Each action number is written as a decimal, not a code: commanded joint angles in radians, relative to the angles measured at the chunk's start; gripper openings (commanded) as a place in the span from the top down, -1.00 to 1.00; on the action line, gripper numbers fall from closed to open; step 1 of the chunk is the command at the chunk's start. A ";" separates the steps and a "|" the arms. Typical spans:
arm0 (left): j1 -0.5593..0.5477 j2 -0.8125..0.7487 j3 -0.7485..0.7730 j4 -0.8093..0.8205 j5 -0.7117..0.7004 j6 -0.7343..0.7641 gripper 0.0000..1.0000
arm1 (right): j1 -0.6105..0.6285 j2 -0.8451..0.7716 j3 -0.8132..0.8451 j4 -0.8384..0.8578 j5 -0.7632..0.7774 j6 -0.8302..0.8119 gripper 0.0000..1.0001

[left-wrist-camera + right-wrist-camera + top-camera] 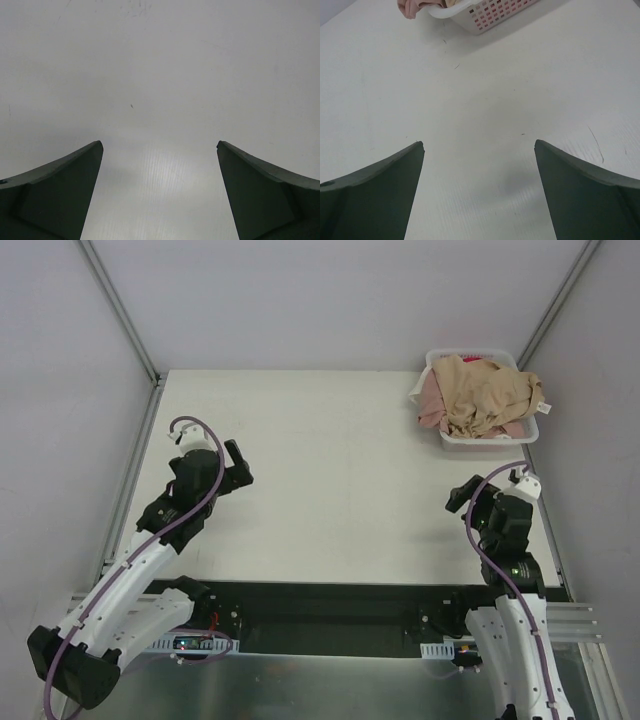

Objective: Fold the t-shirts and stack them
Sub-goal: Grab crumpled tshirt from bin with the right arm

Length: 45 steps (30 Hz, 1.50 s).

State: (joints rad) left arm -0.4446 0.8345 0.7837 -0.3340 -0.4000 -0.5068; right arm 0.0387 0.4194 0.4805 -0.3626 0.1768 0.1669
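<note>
Grippers both apart, empty: left gripper (238,462) at 9 o'clock, right gripper (460,496) at 3 o'clock, over tabletop (330,490). Tan and pink t-shirts (482,392) heaped in basket (488,439) at 1 o'clock.

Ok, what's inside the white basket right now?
A crumpled tan t-shirt lies on top, with pink t-shirt fabric under it spilling over the left rim of the basket. The tan one hides how many pink shirts lie below.
</note>
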 commanded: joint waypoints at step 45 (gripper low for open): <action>-0.002 -0.143 -0.112 0.101 -0.065 0.083 -0.99 | -0.137 1.394 1.561 -0.170 -0.144 -0.219 0.98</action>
State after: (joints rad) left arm -0.4446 0.7120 0.6762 -0.2657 -0.4587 -0.4320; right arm -0.0990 2.0262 1.9732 -0.5961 0.1944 -0.0879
